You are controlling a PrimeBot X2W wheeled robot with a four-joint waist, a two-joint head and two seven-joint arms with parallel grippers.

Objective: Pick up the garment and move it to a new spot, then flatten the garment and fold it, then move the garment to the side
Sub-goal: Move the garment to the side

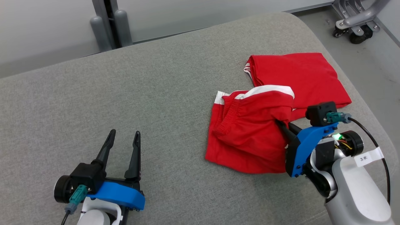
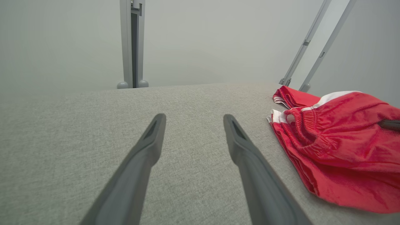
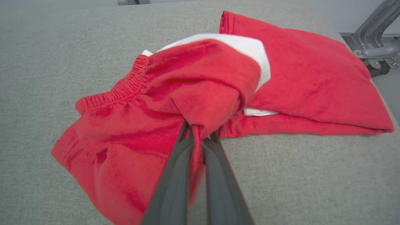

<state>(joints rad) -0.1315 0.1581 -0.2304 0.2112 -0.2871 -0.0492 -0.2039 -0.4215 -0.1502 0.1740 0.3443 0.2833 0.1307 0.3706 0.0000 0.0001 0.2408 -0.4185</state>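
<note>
Red garment [image 3: 297, 81] fold clamped in right pincer [image 3: 198, 134], slanting inward; left pincer [image 1: 124, 133] spread wide.

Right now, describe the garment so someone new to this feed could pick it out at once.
Take the grey padded table; look to its right half, by the robot's right claw. The garment lies there: crumpled red shorts with a gathered waistband and white trim. It is bright red against grey, one fold pinched in that claw.
</note>
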